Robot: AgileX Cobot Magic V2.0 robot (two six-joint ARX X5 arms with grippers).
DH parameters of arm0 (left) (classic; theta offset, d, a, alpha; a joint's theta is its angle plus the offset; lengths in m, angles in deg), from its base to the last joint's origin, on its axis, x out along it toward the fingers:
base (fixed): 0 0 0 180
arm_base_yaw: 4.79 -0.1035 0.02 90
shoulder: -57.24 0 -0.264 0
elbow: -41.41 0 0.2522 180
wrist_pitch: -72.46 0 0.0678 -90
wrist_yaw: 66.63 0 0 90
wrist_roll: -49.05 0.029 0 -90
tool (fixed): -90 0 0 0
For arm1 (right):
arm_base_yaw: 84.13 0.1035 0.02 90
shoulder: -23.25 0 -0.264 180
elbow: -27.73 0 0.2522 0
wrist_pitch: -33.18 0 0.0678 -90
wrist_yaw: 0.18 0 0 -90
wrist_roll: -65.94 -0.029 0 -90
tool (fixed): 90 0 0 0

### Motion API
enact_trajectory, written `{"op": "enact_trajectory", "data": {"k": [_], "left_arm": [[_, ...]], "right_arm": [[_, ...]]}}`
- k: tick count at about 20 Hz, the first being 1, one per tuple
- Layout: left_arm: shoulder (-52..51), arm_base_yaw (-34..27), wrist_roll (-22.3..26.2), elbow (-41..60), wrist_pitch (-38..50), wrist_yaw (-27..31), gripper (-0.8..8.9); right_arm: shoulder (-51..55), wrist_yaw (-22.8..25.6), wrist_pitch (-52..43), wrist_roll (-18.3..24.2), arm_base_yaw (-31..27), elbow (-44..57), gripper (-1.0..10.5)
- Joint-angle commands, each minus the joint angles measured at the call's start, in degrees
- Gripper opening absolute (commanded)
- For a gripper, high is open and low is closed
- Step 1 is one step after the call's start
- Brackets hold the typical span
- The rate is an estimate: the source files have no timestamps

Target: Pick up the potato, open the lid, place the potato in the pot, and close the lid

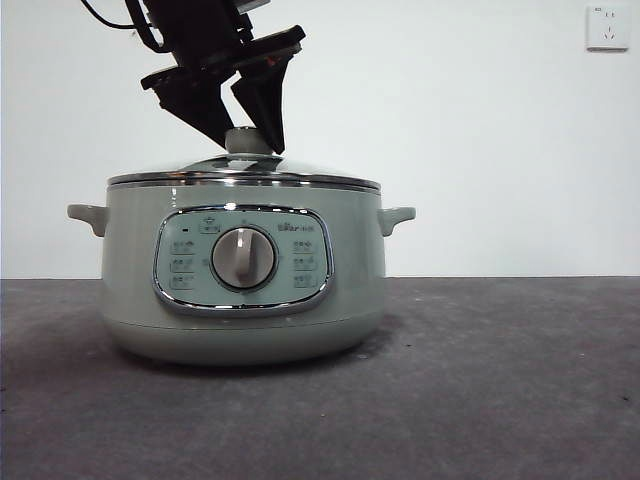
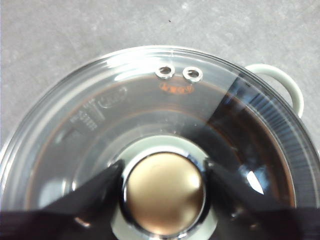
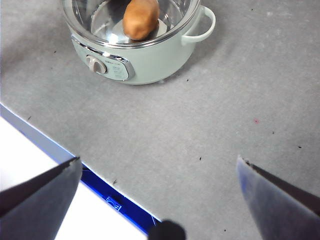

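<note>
lid (image 1: 243, 170) seated on pot (image 1: 243, 300), potato (image 3: 141, 18) already inside. left claw (image 1: 243, 128) spread narrowly around knob (image 2: 164, 193), apparently not pinching. best lifted straight up to avoid nudging lid off rim. right claw (image 3: 160, 195) wide and empty, waiting over counter (image 3: 210, 115).

Pale sage-green pot (image 1: 245, 290), clear steel-rimmed lid (image 2: 125, 100), orange-brown potato (image 3: 141, 19), grey table (image 1: 500, 400).
</note>
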Motion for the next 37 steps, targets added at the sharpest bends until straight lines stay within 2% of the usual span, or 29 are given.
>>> {"op": "enact_trajectory", "data": {"k": [1, 7, 11, 14, 16, 17, 18, 19, 20, 23, 29, 31, 34, 36, 37], "left_arm": [[-1.6, -0.2, -0.8, 0.3, -3.1, -0.3, 7.24], [-12.5, -0.2, 1.5, 0.3, -15.9, -1.0, 7.24], [-21.5, 1.2, 1.7, 0.3, -29.0, -9.6, 7.24], [-27.5, 3.9, 2.1, 0.3, -35.5, -8.9, 7.24], [-30.6, 5.5, 1.9, 0.3, -36.4, -8.9, 7.22], [-32.0, 6.2, 2.2, 0.3, -36.3, -8.9, 6.6], [-33.0, 6.5, 2.3, 0.3, -36.4, -8.9, 3.01], [-34.1, 6.6, 1.4, 0.3, -36.3, -8.7, 0.31], [-34.9, 6.6, 1.5, 0.3, -36.2, -7.9, -0.29], [-36.6, 6.7, 0.0, 0.3, -36.1, -7.8, -0.03], [-34.9, 6.6, 0.1, 0.3, -35.8, -7.8, -0.03], [-33.6, 7.1, 0.2, 0.3, -35.5, -8.1, -0.03], [-33.2, 4.5, 0.3, 0.3, -32.8, -6.1, -0.03], [-34.2, 1.2, 8.7, 1.2, -30.8, -5.4, -0.03], [-35.7, -1.2, 10.7, 3.5, -26.8, -5.4, -0.03]], "right_arm": [[0.1, -0.2, 1.3, -0.7, 0.0, 0.6, 6.0], [0.1, -0.2, 1.3, -1.8, 0.0, 0.6, 6.0], [0.0, -0.2, 1.3, -3.5, 0.0, 0.6, 6.0], [0.0, -0.2, 1.3, -3.7, 0.0, 0.6, 6.0], [0.0, -0.2, 1.3, -3.7, 0.0, 0.6, 6.0], [-0.1, -1.1, 1.4, -3.4, 0.1, 0.6, 4.3], [0.0, -3.1, 1.4, -1.7, 0.1, 0.6, -1.0], [0.0, -3.4, 1.1, -1.4, 0.1, 0.6, -0.4], [0.0, -2.8, 1.1, -1.5, 0.1, 0.6, -0.1], [0.0, -3.6, 1.2, -1.6, 0.1, 0.6, 0.0], [0.0, 2.0, 1.2, -1.7, 0.1, 0.6, 0.0], [-0.1, 2.1, 1.2, -1.6, 0.0, 0.6, 0.0], [-0.1, 2.2, 1.2, -1.6, 0.0, 0.6, 0.0], [-0.1, 2.2, 1.2, -1.6, 0.0, 0.6, 0.0], [-0.1, 2.2, 1.2, -1.6, 0.0, 0.6, 0.0]]}}
